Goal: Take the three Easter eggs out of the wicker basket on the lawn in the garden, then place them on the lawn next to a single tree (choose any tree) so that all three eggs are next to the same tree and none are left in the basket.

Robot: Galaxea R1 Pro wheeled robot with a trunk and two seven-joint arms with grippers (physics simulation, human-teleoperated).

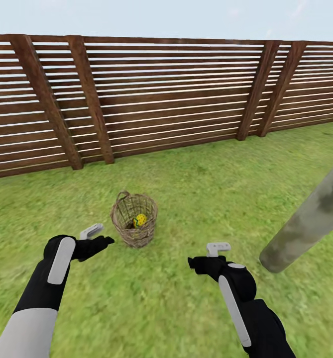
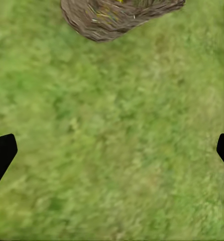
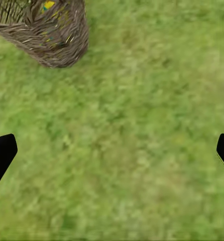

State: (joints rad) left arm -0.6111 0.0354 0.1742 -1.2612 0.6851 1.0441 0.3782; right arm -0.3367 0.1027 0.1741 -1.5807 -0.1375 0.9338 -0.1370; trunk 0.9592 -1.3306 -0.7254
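The brown wicker basket (image 1: 134, 219) stands on the lawn (image 1: 196, 189) just ahead of me. Inside it one yellow Easter egg (image 1: 140, 220) with blue bands shows through the weave; I cannot tell whether others lie hidden in it. My left gripper (image 1: 100, 236) hovers open just left of the basket, a little short of it. My right gripper (image 1: 206, 254) is open too, over grass to the basket's right and nearer me. The basket (image 2: 112, 17) sits beyond the left fingertips (image 2: 1, 153). From the right wrist I see the basket (image 3: 46, 32) and a bit of egg (image 3: 47, 5).
The pale grey-green leaning tree trunk (image 1: 310, 219) meets the grass at the right, close to my right arm. The brown slatted fence (image 1: 161, 94) closes the garden behind the basket. Open grass lies between the basket and the trunk.
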